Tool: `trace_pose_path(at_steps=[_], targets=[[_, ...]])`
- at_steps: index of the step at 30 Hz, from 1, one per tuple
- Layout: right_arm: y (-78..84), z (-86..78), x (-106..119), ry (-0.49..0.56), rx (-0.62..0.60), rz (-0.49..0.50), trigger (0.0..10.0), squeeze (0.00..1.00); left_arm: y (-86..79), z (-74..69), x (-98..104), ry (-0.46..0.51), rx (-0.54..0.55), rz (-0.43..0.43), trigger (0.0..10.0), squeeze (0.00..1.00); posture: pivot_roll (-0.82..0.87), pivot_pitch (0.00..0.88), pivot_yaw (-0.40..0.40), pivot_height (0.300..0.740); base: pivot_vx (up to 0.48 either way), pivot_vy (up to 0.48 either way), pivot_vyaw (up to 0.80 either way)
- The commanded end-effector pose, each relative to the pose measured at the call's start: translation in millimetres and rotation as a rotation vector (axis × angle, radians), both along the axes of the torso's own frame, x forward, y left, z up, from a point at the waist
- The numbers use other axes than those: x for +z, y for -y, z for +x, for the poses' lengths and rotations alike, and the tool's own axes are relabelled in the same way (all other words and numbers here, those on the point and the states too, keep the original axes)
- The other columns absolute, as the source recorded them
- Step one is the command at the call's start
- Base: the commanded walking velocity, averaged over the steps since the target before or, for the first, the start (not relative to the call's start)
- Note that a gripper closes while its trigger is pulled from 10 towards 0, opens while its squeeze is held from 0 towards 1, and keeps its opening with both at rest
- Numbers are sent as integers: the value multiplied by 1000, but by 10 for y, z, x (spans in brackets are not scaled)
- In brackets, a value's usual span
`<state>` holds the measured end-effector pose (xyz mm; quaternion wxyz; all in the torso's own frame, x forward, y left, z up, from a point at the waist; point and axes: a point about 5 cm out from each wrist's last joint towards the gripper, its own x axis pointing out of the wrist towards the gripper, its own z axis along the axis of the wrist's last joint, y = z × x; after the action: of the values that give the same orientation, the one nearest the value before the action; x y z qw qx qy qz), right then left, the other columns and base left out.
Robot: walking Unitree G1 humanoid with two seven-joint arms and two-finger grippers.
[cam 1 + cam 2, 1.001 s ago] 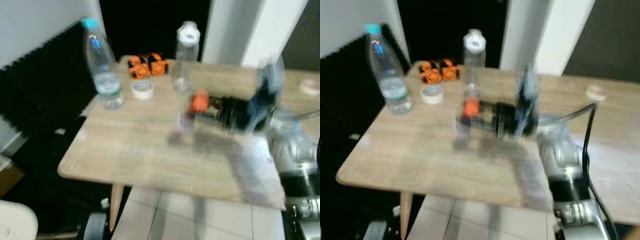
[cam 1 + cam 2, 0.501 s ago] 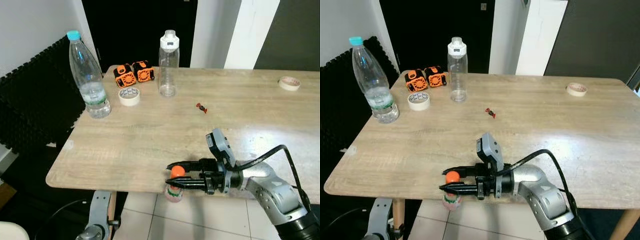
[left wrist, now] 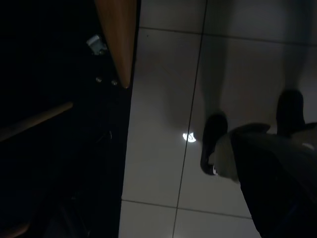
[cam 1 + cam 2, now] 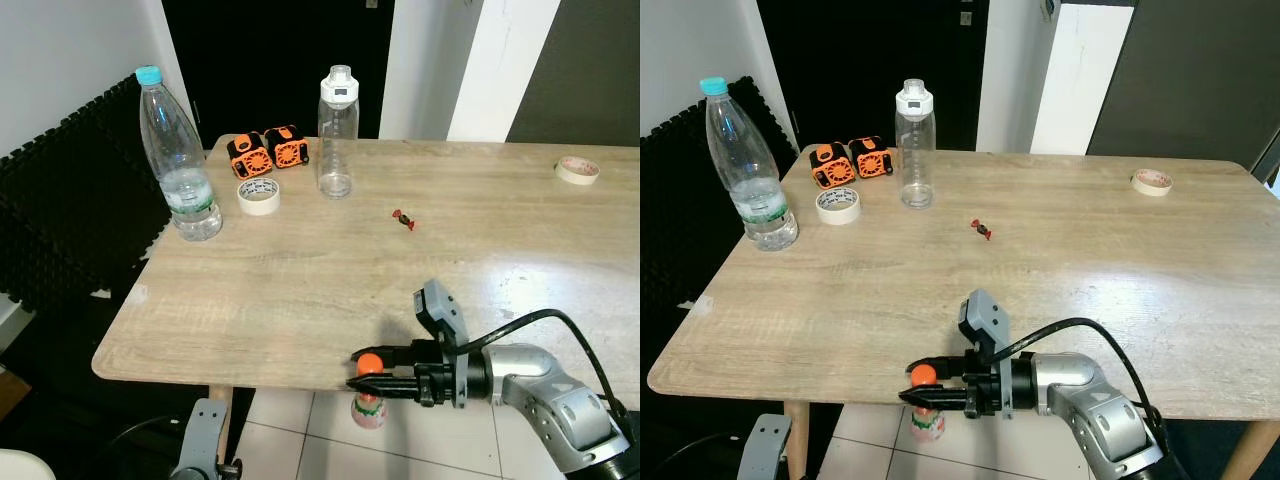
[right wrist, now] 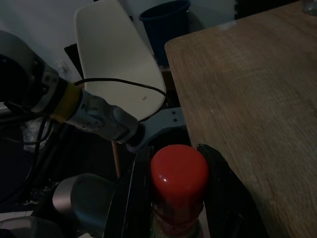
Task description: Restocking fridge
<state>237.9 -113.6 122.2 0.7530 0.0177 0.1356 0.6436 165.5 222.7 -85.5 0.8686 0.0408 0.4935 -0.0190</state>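
A small drink bottle (image 4: 368, 408) with an orange-red cap (image 5: 178, 171) hangs just off the near edge of the wooden table (image 4: 260, 300), its body below the tabletop. My right gripper (image 4: 361, 372) is shut on the bottle's neck. One black finger (image 5: 218, 191) lies on each side of the cap, and the silver arm reaches in from the lower right. My left arm (image 4: 203, 445) hangs idle below the table's near left corner. Its wrist view is dark, with tiled floor (image 3: 163, 124) and a wooden table leg (image 3: 118, 39).
On the table's far left stand a large water bottle (image 4: 178, 160), a clear bottle with a white lid (image 4: 336, 135), two orange-black objects (image 4: 268, 153) and a tape roll (image 4: 258, 196). A candy (image 4: 403, 218) and another tape roll (image 4: 578, 170) lie further right. A white chair (image 5: 114, 64) stands nearby.
A second ago the view was blurred, with the gripper and bottle over the table. It now holds the bottle at the near edge, slightly lower and further right than half a second ago.
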Motion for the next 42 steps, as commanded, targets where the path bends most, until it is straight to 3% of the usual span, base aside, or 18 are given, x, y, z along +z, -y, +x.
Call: trace_pose_path(at_steps=[1,8,15,19,31,35,42], targets=[[30,17,12,6,-32,-2,10000,0,56,-90,-52,-43,-15,-10,10000,0,16,0,9,740,0,0,0],[26,154,-19,38,-131,8,10000,0,55,-109,-60,-51,-16,-8,10000,0,17,0,2,740,-193,0,0],[-3,140,-118,8,-126,-7,10000,0,81,-120,-69,-55,-20,-16,10000,0,20,0,-3,740,-283,0,0],[18,114,-263,-21,-133,-66,10000,0,115,-144,-85,-63,-32,-20,10000,0,19,0,-6,740,-294,0,0],[43,108,-295,-23,-133,-77,10000,0,114,-162,-92,-69,-36,-17,10000,0,17,0,-5,740,-299,0,0],[180,199,-510,-30,-235,-202,10000,0,131,-166,-97,-70,-39,-17,10000,0,21,0,-8,740,-305,0,0],[393,151,-857,-105,-331,-346,10000,0,145,-178,-104,-74,-40,-20,10000,0,17,0,-6,740,-306,0,0]])
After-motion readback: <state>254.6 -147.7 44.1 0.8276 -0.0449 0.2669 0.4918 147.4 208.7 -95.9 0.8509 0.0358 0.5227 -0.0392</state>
